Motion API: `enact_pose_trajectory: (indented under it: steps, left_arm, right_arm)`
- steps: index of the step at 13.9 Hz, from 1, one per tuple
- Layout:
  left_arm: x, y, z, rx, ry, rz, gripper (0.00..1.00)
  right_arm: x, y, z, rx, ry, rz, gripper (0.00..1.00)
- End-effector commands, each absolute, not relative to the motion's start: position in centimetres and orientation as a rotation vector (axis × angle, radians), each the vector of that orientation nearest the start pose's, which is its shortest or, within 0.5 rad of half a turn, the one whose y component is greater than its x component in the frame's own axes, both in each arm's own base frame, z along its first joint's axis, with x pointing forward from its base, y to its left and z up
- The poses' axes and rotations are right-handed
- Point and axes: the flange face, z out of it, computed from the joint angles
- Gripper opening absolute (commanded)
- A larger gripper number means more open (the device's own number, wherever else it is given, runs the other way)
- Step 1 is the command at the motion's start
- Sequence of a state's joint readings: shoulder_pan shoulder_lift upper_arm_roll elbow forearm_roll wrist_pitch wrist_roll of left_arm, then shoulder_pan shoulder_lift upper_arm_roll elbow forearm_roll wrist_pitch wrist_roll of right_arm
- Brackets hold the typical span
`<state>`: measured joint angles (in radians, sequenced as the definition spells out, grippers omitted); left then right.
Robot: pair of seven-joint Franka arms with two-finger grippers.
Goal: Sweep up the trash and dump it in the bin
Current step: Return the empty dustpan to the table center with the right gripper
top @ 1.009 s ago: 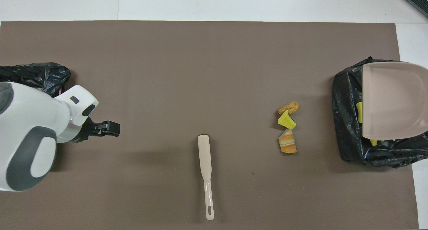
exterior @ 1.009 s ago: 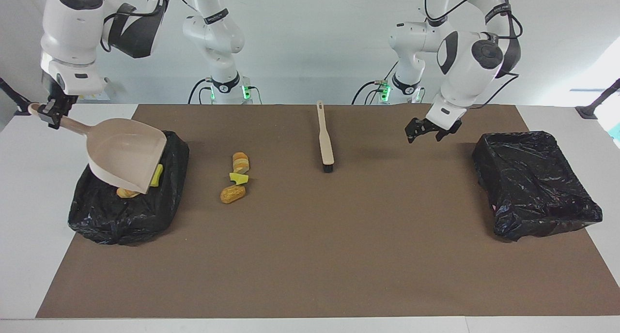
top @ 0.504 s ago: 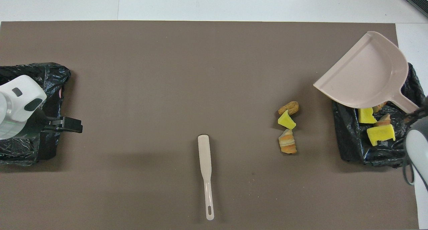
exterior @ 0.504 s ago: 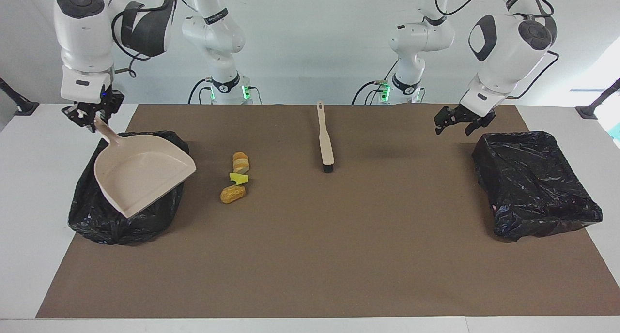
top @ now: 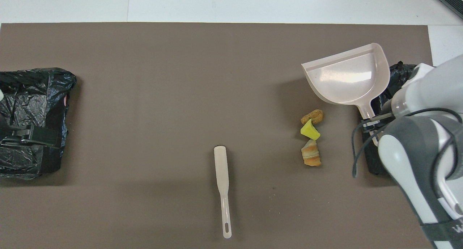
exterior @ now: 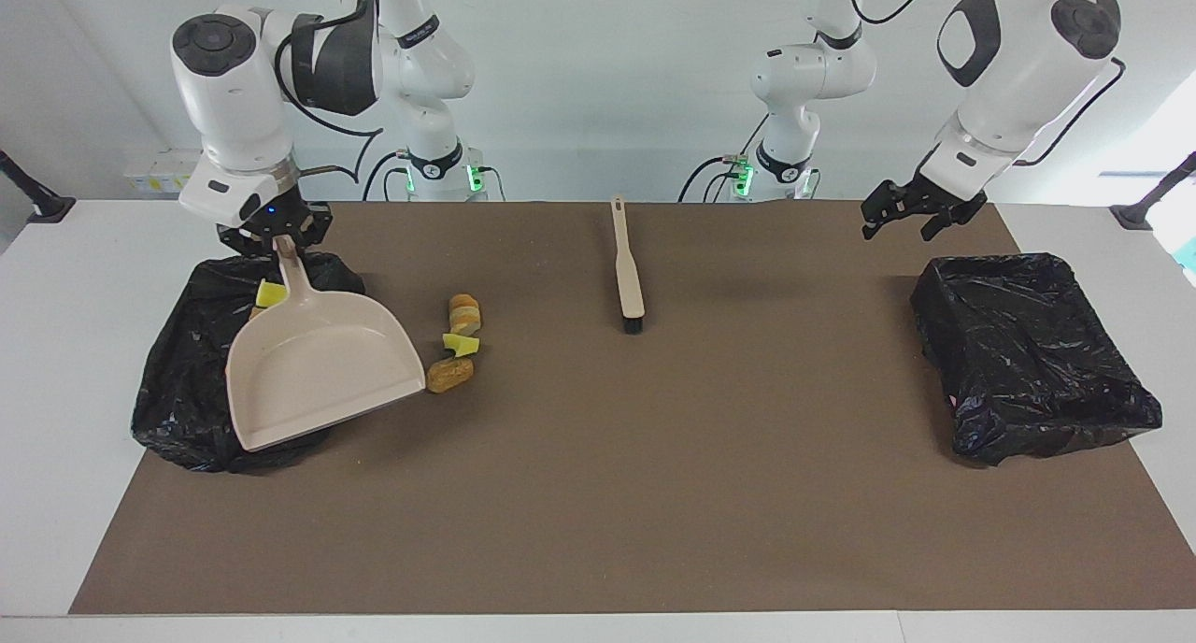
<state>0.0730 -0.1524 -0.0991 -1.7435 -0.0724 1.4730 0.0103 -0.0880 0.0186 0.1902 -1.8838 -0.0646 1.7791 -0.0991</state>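
Note:
My right gripper is shut on the handle of the beige dustpan. It holds the pan tilted over the edge of the black-lined bin at the right arm's end, open lip toward the mat. The pan also shows in the overhead view. Three trash pieces lie on the mat beside the pan's lip: a striped bread piece, a yellow sponge chunk and an orange-tan piece. Yellow chunks lie in that bin. My left gripper is open and empty over the mat by the second bin.
A beige brush with black bristles lies on the brown mat mid-table, handle toward the robots. In the overhead view it lies at the mat's middle. The second black-lined bin sits at the left arm's end.
My right gripper has swung the dustpan from its tipped pose over the bin out toward the trash pile on the mat. My left gripper has drawn back and up toward the second bin.

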Motion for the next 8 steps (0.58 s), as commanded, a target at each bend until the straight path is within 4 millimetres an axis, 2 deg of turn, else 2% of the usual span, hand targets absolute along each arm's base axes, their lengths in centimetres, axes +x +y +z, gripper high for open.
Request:
enact_pose_trajectory:
  steps: [1, 4, 6, 8]
  left_arm:
    - [48.7, -2.3, 62.8, -3.154, 0.068, 0.198, 1.00]
    - [47.8, -3.2, 62.4, -3.149, 0.098, 0.210, 1.00]
    - [48.0, -3.9, 62.7, -3.145, 0.107, 0.206, 1.00]
    - [48.1, -3.9, 63.1, -3.134, 0.111, 0.205, 1.00]
  right_arm:
    - [56.1, 11.5, 46.6, -3.136, -0.413, 0.203, 0.00]
    - [56.8, 16.4, 45.0, -3.109, -0.352, 0.202, 0.00]
    - [56.1, 22.0, 43.8, -3.106, -0.340, 0.215, 0.00]
    - [56.8, 23.7, 42.7, -3.112, -0.234, 0.227, 0.00]
